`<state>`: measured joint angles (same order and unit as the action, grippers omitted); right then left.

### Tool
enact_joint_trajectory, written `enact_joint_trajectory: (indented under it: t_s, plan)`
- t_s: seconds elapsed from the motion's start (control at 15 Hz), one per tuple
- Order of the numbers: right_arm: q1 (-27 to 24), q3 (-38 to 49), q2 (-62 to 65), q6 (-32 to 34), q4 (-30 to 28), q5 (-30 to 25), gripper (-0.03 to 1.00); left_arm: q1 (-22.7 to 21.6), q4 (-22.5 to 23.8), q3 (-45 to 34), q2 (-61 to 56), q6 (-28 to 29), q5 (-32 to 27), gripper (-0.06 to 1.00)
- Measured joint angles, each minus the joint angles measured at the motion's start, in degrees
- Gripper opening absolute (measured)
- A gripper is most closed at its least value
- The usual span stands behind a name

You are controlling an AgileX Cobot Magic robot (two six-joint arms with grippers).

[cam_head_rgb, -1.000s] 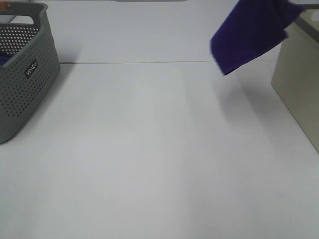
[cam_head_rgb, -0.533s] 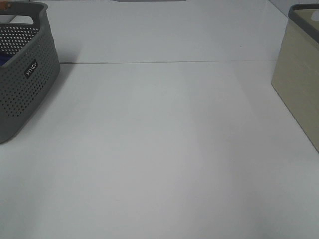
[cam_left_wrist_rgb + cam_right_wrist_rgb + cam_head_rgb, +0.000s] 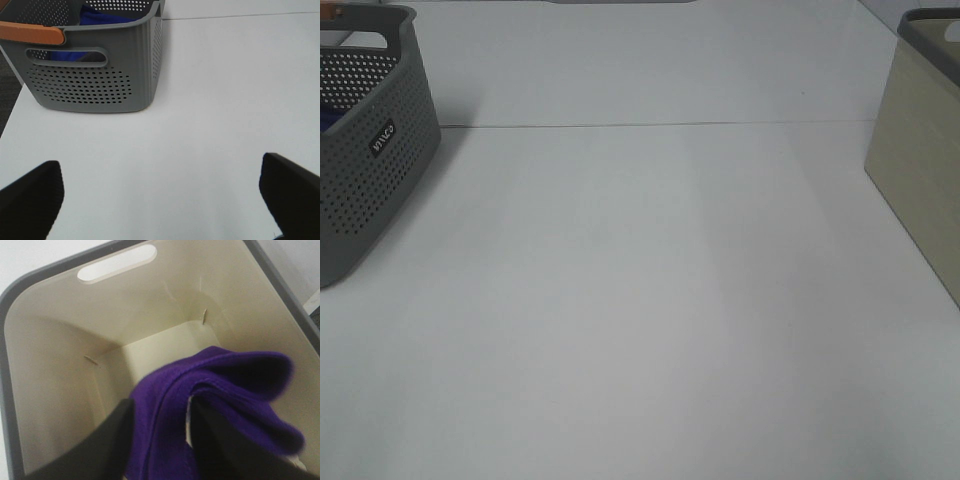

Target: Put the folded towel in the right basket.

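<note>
— Well, where is the towel (image 3: 225, 380)? The high view gives me only the white table (image 3: 640, 300), a grey basket (image 3: 370, 150) at its left and the right basket (image 3: 920, 150) at its right edge.

— Only the right wrist view shows it. The right gripper (image 3: 161, 405) is opening on the purple cloth, which fills the narrow gap between the dark fingers (image 3: 112, 440). Both are inside the beige walls of the right basket, above its floor.

— Which way does it lie?

— It runs lengthwise out through the jaws, away from the camera and toward the floor. A thick fold swells off to one side. Whether it touches the floor, I cannot tell.

— Anything near it?

— Just the basket's dark rim and an oval handle slot (image 3: 117, 262) in the far wall. Nothing lies between the cloth and the floor.

— And the other arm?

— The left wrist view shows the left gripper (image 3: 162, 197) spread wide over bare table, holding nothing, with its fingertips (image 3: 30, 195) at the frame's corners. The grey basket stands beyond it, with an orange handle (image 3: 30, 32) on the rim and blue cloth (image 3: 100, 17) inside.
</note>
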<state>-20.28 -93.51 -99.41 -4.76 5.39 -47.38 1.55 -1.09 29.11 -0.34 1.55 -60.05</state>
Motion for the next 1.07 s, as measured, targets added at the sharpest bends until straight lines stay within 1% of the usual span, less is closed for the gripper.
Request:
enact_joint_trajectory:
  t_s: [0.07, 0.13, 0.2, 0.27, 0.4, 0.53, 0.6, 0.67, 0.8, 0.87, 0.93, 1.0, 1.07]
  plan:
    - [0.0, 0.0, -0.4, 0.0, 0.0, -0.63, 0.66, 0.0, 0.0, 0.0, 0.0, 0.0, 0.0, 0.99]
    - [0.0, 0.0, -0.4, 0.0, 0.0, -0.8, 0.8, 0.0, 0.0, 0.0, 0.0, 0.0, 0.0, 0.99]
    - [0.0, 0.0, -0.4, 0.0, 0.0, -1.15, 0.89, 0.0, 0.0, 0.0, 0.0, 0.0, 0.0, 0.99]
    - [0.0, 0.0, -0.4, 0.0, 0.0, -2.23, 0.92, 0.0, 0.0, 0.0, 0.0, 0.0, 0.0, 0.99]
    - [0.0, 0.0, -0.4, -0.06, 0.0, -3.67, 0.93, 0.0, 0.0, 0.0, 0.0, 0.0, 0.0, 0.99]
    - [0.11, 0.0, 0.11, -1.55, -0.23, -4.58, 0.94, 0.0, 0.0, 0.0, 0.0, 0.0, 0.0, 0.99]
    - [0.74, 0.06, 1.26, -2.01, -0.57, -4.76, 0.94, 0.0, 0.0, 0.0, 0.0, 0.0, 0.0, 0.99]
    - [2.69, 0.06, 2.69, -2.12, -0.92, -4.35, 0.94, 0.0, 0.0, 0.0, 0.0, 0.0, 0.0, 0.99]
    - [8.02, 0.06, 4.64, -2.46, -1.43, -3.32, 0.94, 0.0, 0.0, 0.0, 0.0, 0.0, 0.0, 0.99]
    - [12.66, 0.06, 5.39, -3.04, -1.78, -3.21, 0.94, 0.0, 0.0, 0.0, 0.0, 0.0, 0.0, 0.99]
    - [22.46, 0.06, 5.5, -2.06, -5.39, -3.27, 0.94, 0.0, 0.0, 0.0, 0.0, 0.0, 0.0, 0.99]
    - [24.98, 0.06, 5.5, 0.23, -7.73, -3.55, 0.94, 0.0, 0.0, 0.0, 0.0, 0.0, 0.0, 0.99]
    - [26.13, 0.06, 5.79, 2.52, -9.17, -4.41, 0.94, 0.0, 0.0, 0.0, 0.0, 0.0, 0.0, 0.99]
